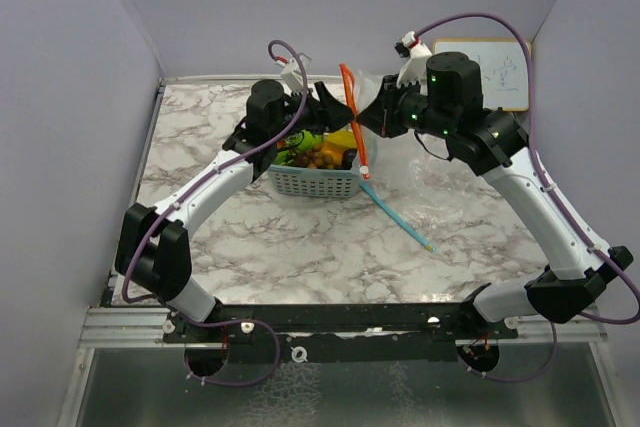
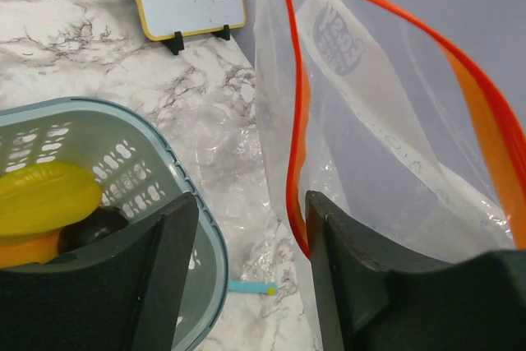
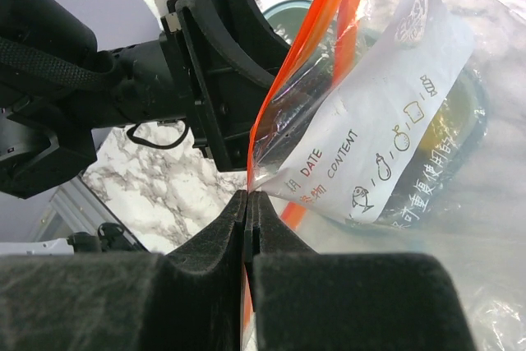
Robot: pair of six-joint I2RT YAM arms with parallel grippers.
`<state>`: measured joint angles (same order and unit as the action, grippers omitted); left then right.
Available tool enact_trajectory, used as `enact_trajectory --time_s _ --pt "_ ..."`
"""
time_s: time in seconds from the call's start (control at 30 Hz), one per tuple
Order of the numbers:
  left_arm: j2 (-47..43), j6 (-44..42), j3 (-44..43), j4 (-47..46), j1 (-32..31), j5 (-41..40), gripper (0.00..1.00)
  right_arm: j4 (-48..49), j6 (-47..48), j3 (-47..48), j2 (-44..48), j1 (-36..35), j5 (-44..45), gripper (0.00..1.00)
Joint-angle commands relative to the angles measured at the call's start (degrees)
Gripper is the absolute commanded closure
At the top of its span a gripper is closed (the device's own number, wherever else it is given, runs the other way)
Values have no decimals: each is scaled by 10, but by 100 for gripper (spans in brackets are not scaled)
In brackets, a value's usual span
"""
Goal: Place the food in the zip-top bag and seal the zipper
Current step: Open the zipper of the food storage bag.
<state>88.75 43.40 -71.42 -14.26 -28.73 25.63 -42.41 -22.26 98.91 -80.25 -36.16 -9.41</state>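
The clear zip-top bag with an orange zipper rim hangs upright over the table, beside the basket. My right gripper is shut on the bag's rim edge next to its white label; it also shows in the top view. My left gripper is open at the bag's mouth, and the orange rim runs just beside its right finger. The food lies in the pale teal basket: a yellow fruit, a dark plum and brown grapes.
A small whiteboard stands at the back right against the wall. A light blue strip lies on the marble table to the right of the basket. Grey walls close in the left, back and right sides.
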Motion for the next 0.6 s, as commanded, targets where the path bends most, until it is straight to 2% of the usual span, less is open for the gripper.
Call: enact_trajectory --time_s 0.0,0.1,0.13,0.2,0.23,0.27,0.37,0.43,0.47,0.57 --pt "3 23 -21 -44 -1 22 45 12 -5 -10 4 -3 4 98" --pt "8 48 -20 -74 -2 36 50 18 -5 -19 4 -4 20 98" --pt "10 58 -20 -86 -2 42 53 19 -5 -23 4 -4 26 98" --pt "15 78 -20 -109 -2 61 67 24 -6 -31 3 -3 33 98" --pt "17 87 -18 -117 -2 69 69 27 -6 -34 3 -3 36 98" --pt "18 93 -18 -123 -3 74 66 33 -7 -39 5 -4 38 98" --pt "21 89 -16 -112 -5 80 48 48 -8 -43 5 -4 44 98" --pt "22 79 -17 -92 -7 77 45 53 -6 -37 0 -4 46 98" --pt "23 72 -17 -81 -9 77 48 54 -5 -35 -2 -4 48 98" --pt "22 46 -23 -39 -10 82 76 54 -10 -33 -1 -4 72 98"
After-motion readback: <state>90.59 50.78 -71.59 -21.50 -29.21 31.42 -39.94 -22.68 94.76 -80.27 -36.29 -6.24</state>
